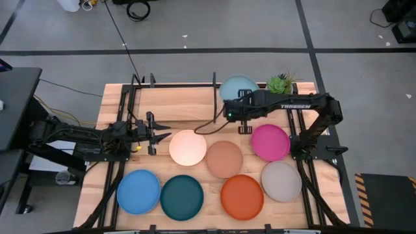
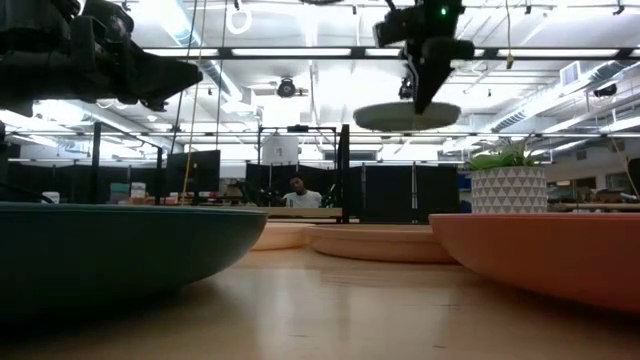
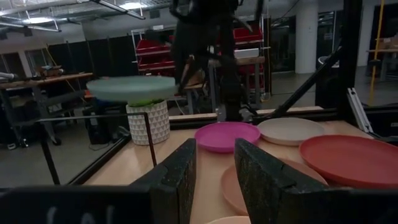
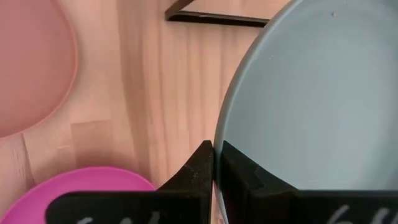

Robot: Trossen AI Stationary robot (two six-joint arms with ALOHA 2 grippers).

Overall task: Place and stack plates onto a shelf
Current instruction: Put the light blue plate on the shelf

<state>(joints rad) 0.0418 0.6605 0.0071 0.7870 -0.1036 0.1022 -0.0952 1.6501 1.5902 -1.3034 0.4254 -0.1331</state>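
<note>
Plates counted: eight round flat matte plates, one of each colour.
Plates on the wood: seven. A back row holds the cream-white plate (image 1: pixel 188 147), the peach plate (image 1: pixel 225 158) and the magenta plate (image 1: pixel 270 142); a front row holds the bright blue plate (image 1: pixel 138 191), the dark teal plate (image 1: pixel 182 197), the orange plate (image 1: pixel 242 196) and the grey plate (image 1: pixel 281 181).
Plate in the air: one, the light blue plate (image 1: pixel 238 87), held level above the table's far edge, just beside the small potted green plant (image 1: pixel 281 83).
Right gripper (image 4: pixel 216 163): its two dark fingers are pinched closed on the near rim of the light blue plate, seen clearly in the right wrist view.
Left gripper (image 1: pixel 158 133): fingers parted with nothing between them, high over the wood just beside the cream-white plate's left edge.
Shelf: one low black thin metal-tube rack (image 1: pixel 175 86) along the far edge, with upright posts and a middle divider; no plates lie in the bay left of the divider.
Edges: the front row sits close to the near edge of the light wooden table (image 1: pixel 117 104); neighbouring plates nearly touch or overlap slightly.
Open room: bare wood lies between the rack and the back row, and in the left rear quarter.
</note>
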